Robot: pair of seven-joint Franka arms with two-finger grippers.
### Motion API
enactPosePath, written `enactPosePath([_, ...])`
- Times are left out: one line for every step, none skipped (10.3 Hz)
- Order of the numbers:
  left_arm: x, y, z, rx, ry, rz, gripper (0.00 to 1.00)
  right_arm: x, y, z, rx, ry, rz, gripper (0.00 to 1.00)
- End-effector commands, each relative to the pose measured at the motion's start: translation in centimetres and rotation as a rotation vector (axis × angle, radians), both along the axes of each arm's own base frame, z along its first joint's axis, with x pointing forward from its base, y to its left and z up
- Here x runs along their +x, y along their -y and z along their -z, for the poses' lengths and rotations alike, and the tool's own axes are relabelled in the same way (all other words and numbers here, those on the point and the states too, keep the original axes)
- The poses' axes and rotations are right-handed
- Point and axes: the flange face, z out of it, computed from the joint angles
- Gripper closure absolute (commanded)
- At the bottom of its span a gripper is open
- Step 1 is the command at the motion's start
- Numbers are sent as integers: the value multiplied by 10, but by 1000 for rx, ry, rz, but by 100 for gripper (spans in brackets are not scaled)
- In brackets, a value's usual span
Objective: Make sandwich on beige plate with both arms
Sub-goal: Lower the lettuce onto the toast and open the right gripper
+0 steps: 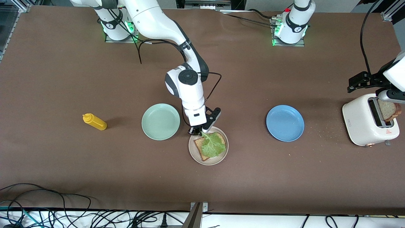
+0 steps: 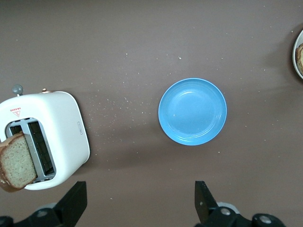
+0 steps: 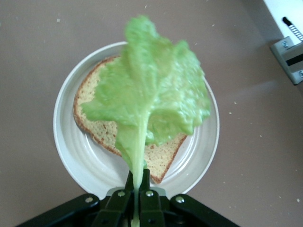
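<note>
over the beige plate [image 1: 193, 155] the right claw [image 1: 200, 131] pinches the lettuce [image 1: 213, 145] stem, leaf pointing toward the camera

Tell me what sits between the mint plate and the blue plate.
Front view: the beige plate, slightly nearer the camera, with bread and lettuce.

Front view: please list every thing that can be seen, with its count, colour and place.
Beige plate: 1, beige, nearest the camera among the plates.
Bread: 1 slice, tan, on the beige plate.
Lettuce: 1, green, on that bread.
Green plate: 1, mint, beside the beige plate.
Blue plate: 1, toward the left arm's end.
Toaster: 1, white, left arm's end.
Toast: 1, tan, in the toaster.
Bottle: 1, yellow, right arm's end.
Right end effector: shut on the lettuce stem.
Left end effector: open, over bare table.
</note>
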Motion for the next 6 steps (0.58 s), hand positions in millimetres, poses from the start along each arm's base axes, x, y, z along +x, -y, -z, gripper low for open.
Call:
enactPosePath([3,0,-6,-23,11,-1,0,4,-8,10,-5,38,-40,100])
enactPosePath([3,0,-6,-23,11,-1,0,4,-7,13,-8,36,-38,100])
enactPosePath([4,0,-5,-23,10,-7,0,5,-6,20,-12,34,-37,100])
enactPosePath([6,-4,-1,-24,5,-18,0,4,-5,25,-12,40,-40,100])
enactPosePath([6,-7,-2,-16,8,-23,0,5,-4,32,-17,41,-41,100])
enactPosePath([8,-9,-9,-11,26,-23,0,5,-4,33,-14,46,-43,100])
